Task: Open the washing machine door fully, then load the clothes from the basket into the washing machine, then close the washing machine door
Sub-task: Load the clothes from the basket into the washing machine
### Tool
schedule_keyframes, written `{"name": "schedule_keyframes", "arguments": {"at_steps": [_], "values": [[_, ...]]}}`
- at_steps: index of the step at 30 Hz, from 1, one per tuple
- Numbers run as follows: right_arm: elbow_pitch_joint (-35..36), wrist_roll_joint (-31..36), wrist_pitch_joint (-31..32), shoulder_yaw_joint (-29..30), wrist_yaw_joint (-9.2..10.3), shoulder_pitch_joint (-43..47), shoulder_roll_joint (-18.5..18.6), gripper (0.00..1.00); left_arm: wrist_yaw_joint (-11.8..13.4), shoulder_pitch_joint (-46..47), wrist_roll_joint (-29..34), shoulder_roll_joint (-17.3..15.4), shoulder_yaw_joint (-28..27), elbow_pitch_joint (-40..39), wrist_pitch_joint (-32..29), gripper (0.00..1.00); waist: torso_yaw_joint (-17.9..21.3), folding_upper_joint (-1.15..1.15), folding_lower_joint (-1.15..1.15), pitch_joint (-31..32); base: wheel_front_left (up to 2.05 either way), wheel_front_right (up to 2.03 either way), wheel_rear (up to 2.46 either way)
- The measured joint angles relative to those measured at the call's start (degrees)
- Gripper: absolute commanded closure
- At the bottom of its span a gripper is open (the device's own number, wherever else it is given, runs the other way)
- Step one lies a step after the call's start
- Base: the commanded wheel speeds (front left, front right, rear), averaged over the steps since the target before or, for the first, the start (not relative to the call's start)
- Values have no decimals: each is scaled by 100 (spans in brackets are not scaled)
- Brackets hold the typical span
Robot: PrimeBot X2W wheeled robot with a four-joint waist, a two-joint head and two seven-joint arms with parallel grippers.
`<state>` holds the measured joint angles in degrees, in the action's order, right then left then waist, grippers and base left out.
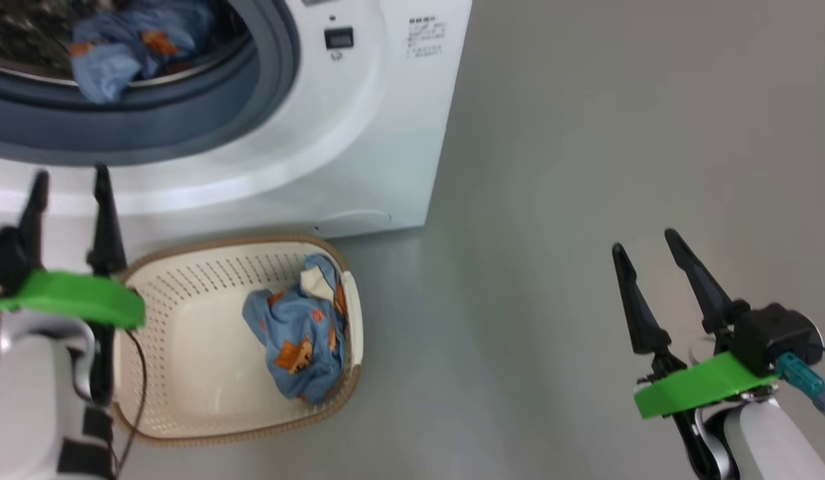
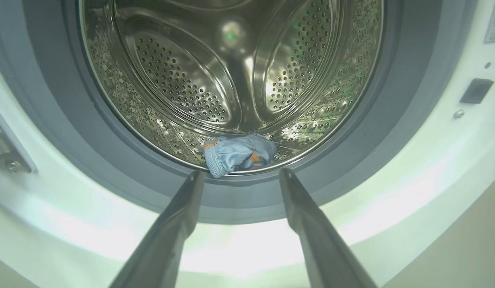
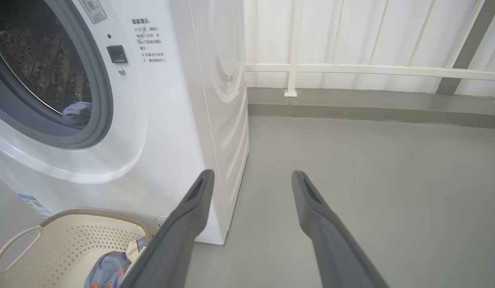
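The white washing machine stands with its grey-ringed mouth uncovered; its door is out of view. One piece of the light blue bear-print clothes lies at the drum's front lip. Another piece lies at the right end of the cream basket on the floor before the machine. My left gripper is open and holds nothing, in front of the mouth and above the basket's left end. To the right, over bare floor, my right gripper is open with nothing in it.
Grey floor stretches right of the machine. In the right wrist view a white railing and a low grey kerb close off the far side. The basket sits against the machine's front.
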<state>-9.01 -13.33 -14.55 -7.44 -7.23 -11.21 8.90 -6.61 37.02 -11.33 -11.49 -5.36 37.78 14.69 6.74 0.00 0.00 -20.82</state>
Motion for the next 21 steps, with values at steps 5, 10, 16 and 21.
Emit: {"name": "schedule_keyframes", "arguments": {"at_steps": [5,10,16,21], "values": [[-14,0,1,54,0,313,48,0,-49,-696,93,145,-43,-325,0,0,-50,0,0,400,0,0,0],[-32,-2,1,65,0,598,111,0,-59,-1338,101,194,-101,-602,0,0,-74,0,0,788,0,0,0],[-26,-10,1,160,0,894,175,0,-68,-2010,151,272,-131,-882,0,0,-99,0,0,1175,0,0,0],[-8,-10,1,224,0,1067,183,0,-68,-2520,158,356,-238,-1151,-1,0,-111,0,0,1397,0,0,0]]}}
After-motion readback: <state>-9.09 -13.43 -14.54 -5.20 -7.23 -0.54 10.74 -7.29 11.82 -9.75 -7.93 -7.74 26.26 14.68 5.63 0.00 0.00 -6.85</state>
